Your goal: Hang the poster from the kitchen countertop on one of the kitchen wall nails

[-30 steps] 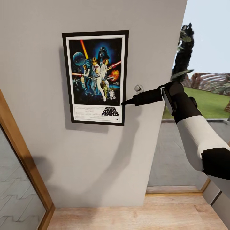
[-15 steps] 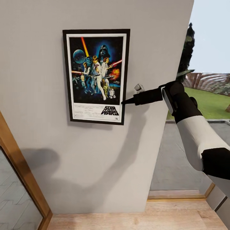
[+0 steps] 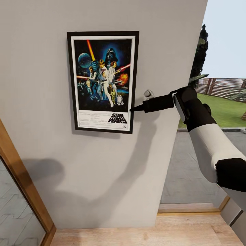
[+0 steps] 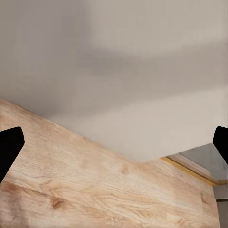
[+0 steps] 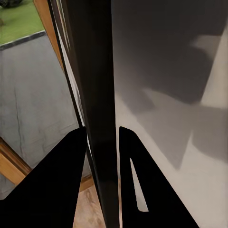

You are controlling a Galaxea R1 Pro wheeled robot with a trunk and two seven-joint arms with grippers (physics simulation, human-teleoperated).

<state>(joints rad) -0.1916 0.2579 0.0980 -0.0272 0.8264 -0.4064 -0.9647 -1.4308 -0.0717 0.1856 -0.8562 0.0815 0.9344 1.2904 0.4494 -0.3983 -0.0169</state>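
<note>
Pinching poster (image 3: 102, 82) frame edge at 4 o'clock with right gripper (image 3: 132, 110), fingers clamped tight on it; poster sitting upright against grey wall (image 3: 102, 171). Left gripper (image 4: 114, 142) spread wide, gripping nothing.

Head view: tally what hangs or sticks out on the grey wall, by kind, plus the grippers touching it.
Framed poster: 1
Bare wall nail: 1
Right gripper, gripping the poster's right edge: 1
Total: 3

Black "STAR WARS" title on the white lower border of the poster (image 3: 103, 81).
</note>
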